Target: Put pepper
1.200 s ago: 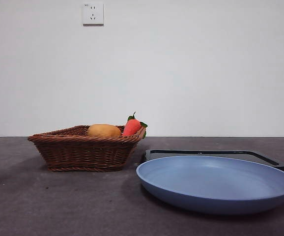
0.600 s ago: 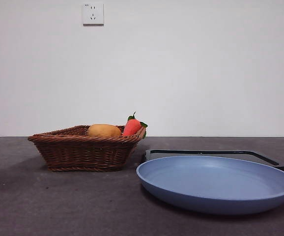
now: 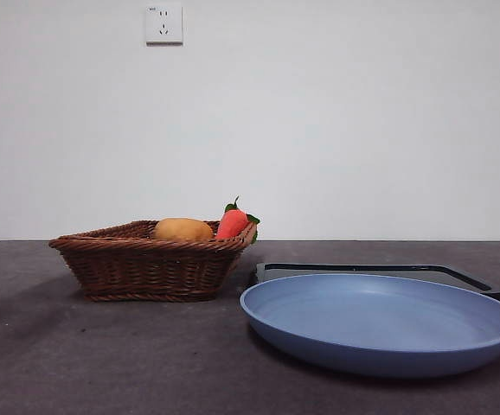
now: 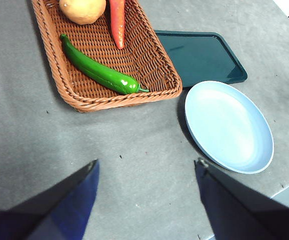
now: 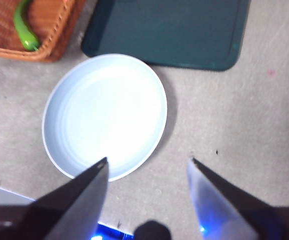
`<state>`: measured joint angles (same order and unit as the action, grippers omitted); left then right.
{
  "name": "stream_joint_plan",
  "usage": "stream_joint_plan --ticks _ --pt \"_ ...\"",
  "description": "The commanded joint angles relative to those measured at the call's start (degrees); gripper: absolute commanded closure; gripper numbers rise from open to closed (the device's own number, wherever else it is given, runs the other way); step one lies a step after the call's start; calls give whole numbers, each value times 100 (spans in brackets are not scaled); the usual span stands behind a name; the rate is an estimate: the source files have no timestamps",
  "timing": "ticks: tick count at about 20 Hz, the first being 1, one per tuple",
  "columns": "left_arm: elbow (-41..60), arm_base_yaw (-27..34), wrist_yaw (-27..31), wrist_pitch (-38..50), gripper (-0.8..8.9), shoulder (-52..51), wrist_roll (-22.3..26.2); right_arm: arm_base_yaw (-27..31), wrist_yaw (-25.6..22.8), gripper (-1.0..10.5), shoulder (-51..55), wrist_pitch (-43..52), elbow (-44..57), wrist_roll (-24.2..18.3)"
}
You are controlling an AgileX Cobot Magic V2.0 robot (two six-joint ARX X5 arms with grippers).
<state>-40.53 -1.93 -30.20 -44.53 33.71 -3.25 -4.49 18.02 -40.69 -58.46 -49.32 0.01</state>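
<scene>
The green pepper (image 4: 98, 72) lies inside the wicker basket (image 4: 69, 87), next to a potato-like lump (image 4: 83, 8) and a red-orange vegetable (image 4: 117, 22). Its thick end also shows in the right wrist view as the pepper (image 5: 23, 26). In the front view the basket (image 3: 150, 264) hides the pepper. My left gripper (image 4: 145, 167) hangs open high over bare table in front of the basket. Open too, my right gripper (image 5: 148, 162) hovers above the near edge of the blue plate (image 5: 104, 115). Neither holds anything.
The blue plate (image 3: 380, 322) sits to the right of the basket, with a dark green tray (image 4: 202, 57) behind it. A potato-like lump (image 3: 182, 230) and the red-orange vegetable (image 3: 233, 222) stick up over the basket rim. A wall socket (image 3: 163, 24) is on the back wall.
</scene>
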Motion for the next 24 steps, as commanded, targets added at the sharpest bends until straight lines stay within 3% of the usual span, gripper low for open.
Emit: stream_joint_plan --ticks 1,5,15,20,24 --pt "-83 4 -15 31 463 4 -4 -15 44 648 -310 114 -101 -9" --pt "-83 4 -17 31 463 4 -15 -105 461 649 -1161 546 -101 17" --pt "-83 4 -15 33 463 4 -15 -522 411 649 -3753 1858 -101 13" --pt "-83 4 -15 31 463 4 -17 -728 -192 679 -4529 2122 -101 -120" --pt "-83 4 -11 33 463 4 -76 -734 -151 709 -4859 2295 -101 -142"
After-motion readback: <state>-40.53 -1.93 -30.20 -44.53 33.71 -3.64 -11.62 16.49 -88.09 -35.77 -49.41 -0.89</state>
